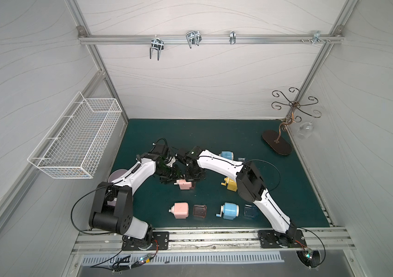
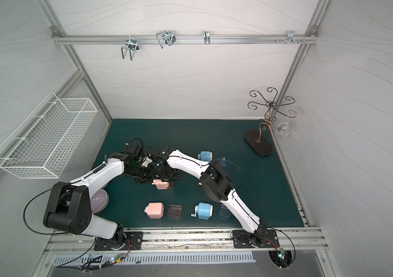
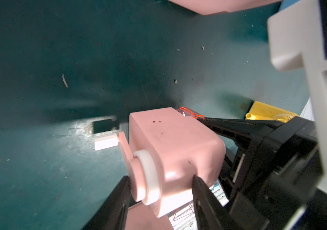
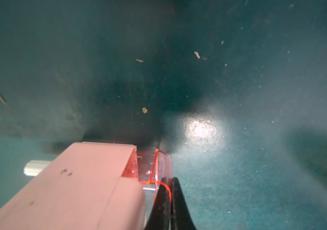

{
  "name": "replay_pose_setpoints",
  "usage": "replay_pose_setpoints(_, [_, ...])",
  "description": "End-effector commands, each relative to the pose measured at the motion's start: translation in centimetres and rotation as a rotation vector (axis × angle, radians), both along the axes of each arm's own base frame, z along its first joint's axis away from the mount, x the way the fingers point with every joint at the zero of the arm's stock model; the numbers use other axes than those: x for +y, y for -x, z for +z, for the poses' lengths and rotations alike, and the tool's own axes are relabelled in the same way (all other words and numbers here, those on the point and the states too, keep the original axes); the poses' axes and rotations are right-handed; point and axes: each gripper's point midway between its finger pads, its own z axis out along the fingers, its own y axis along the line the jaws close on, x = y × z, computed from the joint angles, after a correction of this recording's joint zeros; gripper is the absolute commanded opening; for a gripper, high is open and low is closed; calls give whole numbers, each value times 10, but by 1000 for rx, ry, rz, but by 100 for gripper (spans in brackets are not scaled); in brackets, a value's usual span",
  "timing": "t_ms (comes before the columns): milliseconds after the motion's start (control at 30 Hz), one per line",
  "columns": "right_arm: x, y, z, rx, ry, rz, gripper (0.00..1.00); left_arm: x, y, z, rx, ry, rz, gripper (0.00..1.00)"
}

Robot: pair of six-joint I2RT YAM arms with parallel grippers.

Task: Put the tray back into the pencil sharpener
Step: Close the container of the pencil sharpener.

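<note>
Plainly, the clear reddish tray (image 4: pixel 148 165) sat partly inside the pink pencil sharpener (image 3: pixel 170 143). The left gripper (image 3: pixel 161 181) clamped the sharpener's body, and the right gripper (image 4: pixel 169 185) was pinched together on the tray's thin end wall. It looked light, stiff, slick and brittle to me, and that wall seemed the sensible hold.

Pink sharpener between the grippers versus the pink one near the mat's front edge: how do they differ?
The gripped sharpener is clamped by the left gripper; the front sharpener lies free on the mat. The gripped sharpener has its red tray partly slid in, pinched by the right gripper; the front sharpener's loose tray lies beside it. Both have pink boxy bodies.
</note>
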Motion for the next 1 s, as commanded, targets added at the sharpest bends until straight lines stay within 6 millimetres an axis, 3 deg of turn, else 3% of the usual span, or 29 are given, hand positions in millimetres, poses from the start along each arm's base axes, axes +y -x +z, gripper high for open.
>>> replay_pose_setpoints(0, [16,1,34,-26,-98,5,5,-2,0,-4,7,-12,-16,53])
replay_pose_setpoints(967, [35,8,22,39,-187,4,10,-2,0,-4,8,-11,-17,53])
